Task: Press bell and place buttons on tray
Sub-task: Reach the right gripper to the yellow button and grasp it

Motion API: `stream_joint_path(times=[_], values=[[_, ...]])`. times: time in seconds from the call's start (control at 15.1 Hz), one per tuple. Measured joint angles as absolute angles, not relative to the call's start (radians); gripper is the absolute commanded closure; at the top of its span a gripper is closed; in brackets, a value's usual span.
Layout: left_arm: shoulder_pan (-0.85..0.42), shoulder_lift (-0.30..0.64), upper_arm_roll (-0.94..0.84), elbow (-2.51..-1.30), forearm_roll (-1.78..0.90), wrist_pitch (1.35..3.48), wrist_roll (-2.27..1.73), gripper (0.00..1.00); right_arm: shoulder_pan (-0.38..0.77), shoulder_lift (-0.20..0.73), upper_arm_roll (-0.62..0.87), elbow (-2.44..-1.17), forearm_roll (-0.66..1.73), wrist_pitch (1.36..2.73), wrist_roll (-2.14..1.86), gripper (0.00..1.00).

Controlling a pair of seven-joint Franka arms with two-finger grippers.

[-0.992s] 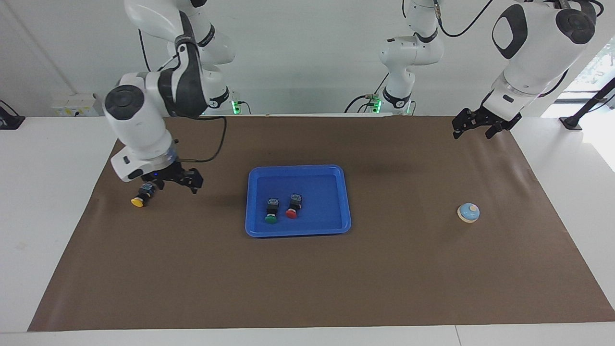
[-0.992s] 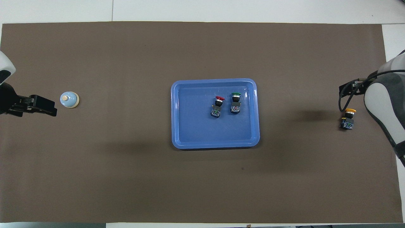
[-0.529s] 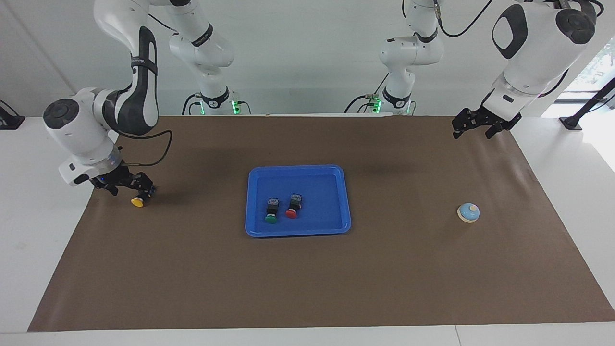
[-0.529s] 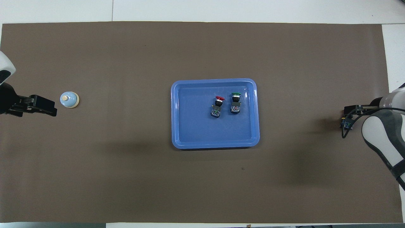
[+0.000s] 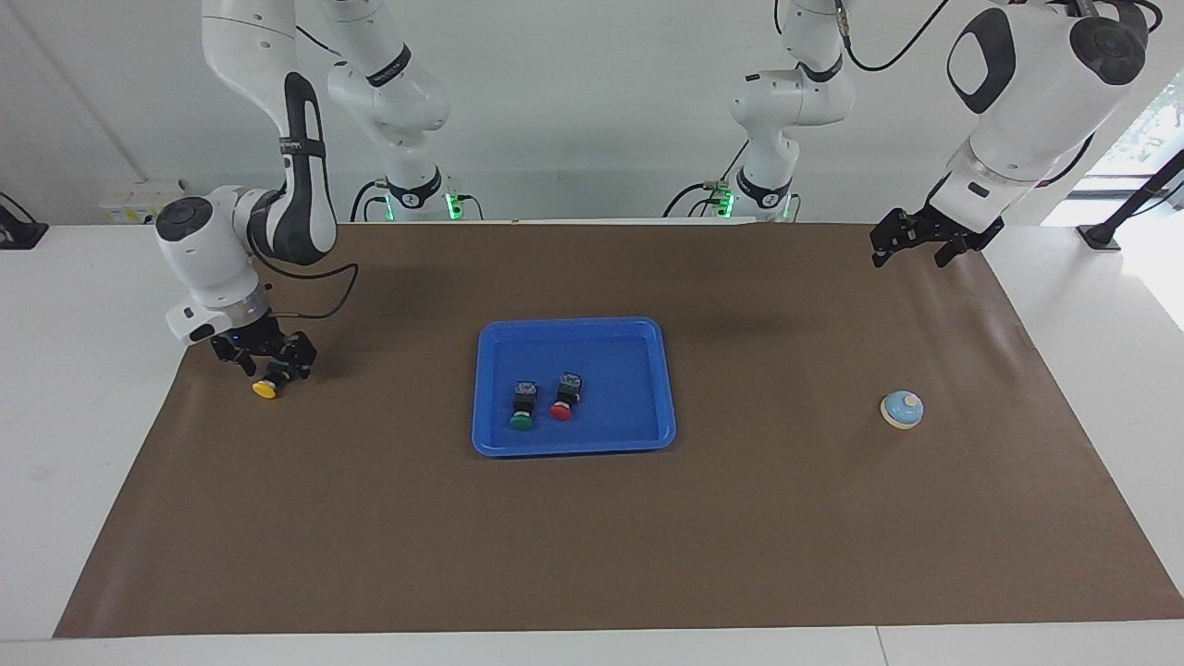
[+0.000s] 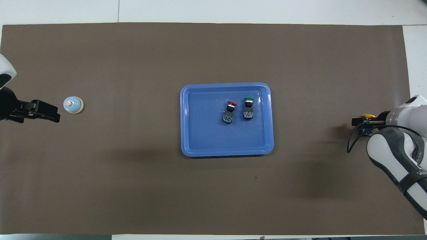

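The yellow button (image 5: 265, 389) (image 6: 368, 116) lies on the brown mat toward the right arm's end of the table. My right gripper (image 5: 273, 359) (image 6: 362, 124) is down at it, open, its fingers on either side of the button's black body. The red button (image 5: 562, 398) (image 6: 229, 111) and the green button (image 5: 522, 409) (image 6: 248, 107) lie side by side in the blue tray (image 5: 573, 324) (image 6: 227, 85). The light-blue bell (image 5: 902, 409) (image 6: 73, 105) stands toward the left arm's end. My left gripper (image 5: 911, 242) (image 6: 46, 113) waits open, up in the air over the mat beside the bell.
The brown mat (image 5: 592, 536) covers most of the white table. The right arm's cable (image 5: 324, 291) hangs in a loop above the mat by its wrist. Nothing else stands on the mat.
The right arm's wrist has swung out toward its end of the table and come back, and the gripper now straddles the yellow button's body. The left arm has not moved.
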State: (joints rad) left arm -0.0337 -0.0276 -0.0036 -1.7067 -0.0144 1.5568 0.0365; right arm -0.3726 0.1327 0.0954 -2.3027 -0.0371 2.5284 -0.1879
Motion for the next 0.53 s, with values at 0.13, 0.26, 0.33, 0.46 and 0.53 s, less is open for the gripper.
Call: stream_joint_path(times=[0.13, 0.26, 0.33, 0.46, 0.53], values=[[-0.034, -0.028, -0.004, -1.707, -0.014, 1.557, 0.037, 0.00, -0.375, 0.135, 0.093, -2.303, -0.030, 2.529, -0.218, 0.96], [-0.034, -0.028, -0.004, -1.707, -0.014, 1.557, 0.037, 0.00, -0.382, 0.136, 0.092, -2.303, -0.012, 2.529, -0.261, 1.00], [-0.034, -0.028, -0.004, -1.707, -0.014, 1.557, 0.037, 0.00, -0.386, 0.136, 0.092, -2.303, -0.006, 2.528, -0.277, 1.00], [-0.034, -0.028, -0.004, -1.707, -0.014, 1.557, 0.037, 0.00, -0.387, 0.136, 0.091, -2.302, -0.005, 2.524, -0.286, 1.00], [-0.034, -0.028, -0.004, -1.707, -0.014, 1.557, 0.037, 0.00, -0.387, 0.136, 0.092, -2.299, -0.005, 2.517, -0.287, 1.00]])
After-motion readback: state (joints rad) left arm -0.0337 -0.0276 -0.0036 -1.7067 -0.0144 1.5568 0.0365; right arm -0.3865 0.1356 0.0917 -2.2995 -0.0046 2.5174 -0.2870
